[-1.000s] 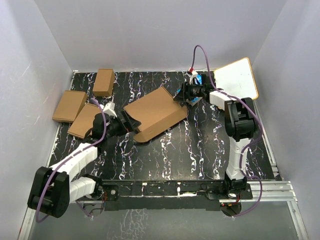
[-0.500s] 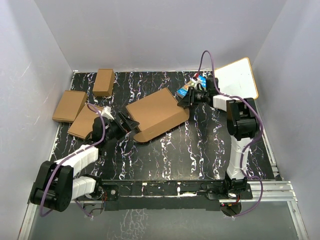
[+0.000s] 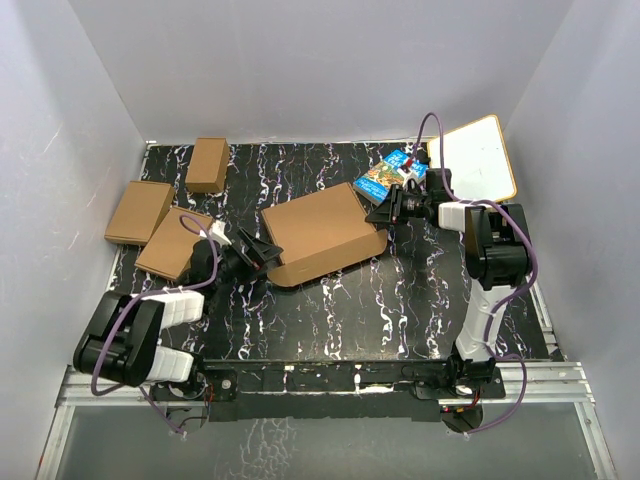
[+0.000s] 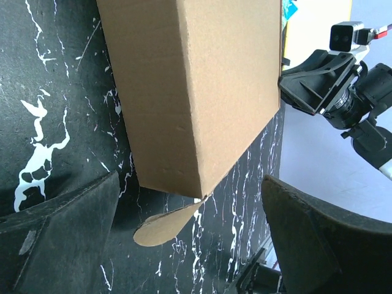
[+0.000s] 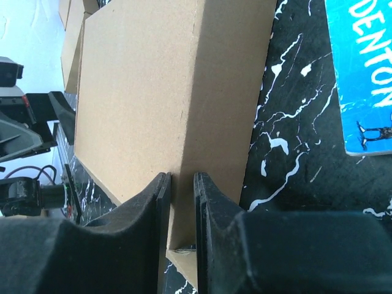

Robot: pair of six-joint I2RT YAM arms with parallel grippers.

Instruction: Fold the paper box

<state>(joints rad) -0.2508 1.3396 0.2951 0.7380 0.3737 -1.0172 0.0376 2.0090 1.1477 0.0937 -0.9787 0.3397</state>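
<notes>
The paper box (image 3: 322,236) lies in the middle of the table as a closed flat brown box. My left gripper (image 3: 258,250) is open at its left end. In the left wrist view the box's corner (image 4: 202,92) sits between and ahead of the wide-apart jaws (image 4: 190,179), untouched, with a rounded tab (image 4: 165,225) sticking out beneath it. My right gripper (image 3: 385,212) is at the box's right edge. In the right wrist view its fingers (image 5: 180,177) are closed to a narrow slit over the box (image 5: 141,92), with the box's edge held between them.
A blue book (image 3: 385,178) lies just behind the right gripper and shows in the right wrist view (image 5: 361,73). A white board (image 3: 478,158) leans at the back right. Three smaller folded cardboard boxes (image 3: 208,164) (image 3: 138,211) (image 3: 172,242) sit at the left.
The box has shifted slightly right. My right gripper has moved right and nearer along with it. My left arm has drawn lower and nearer.
</notes>
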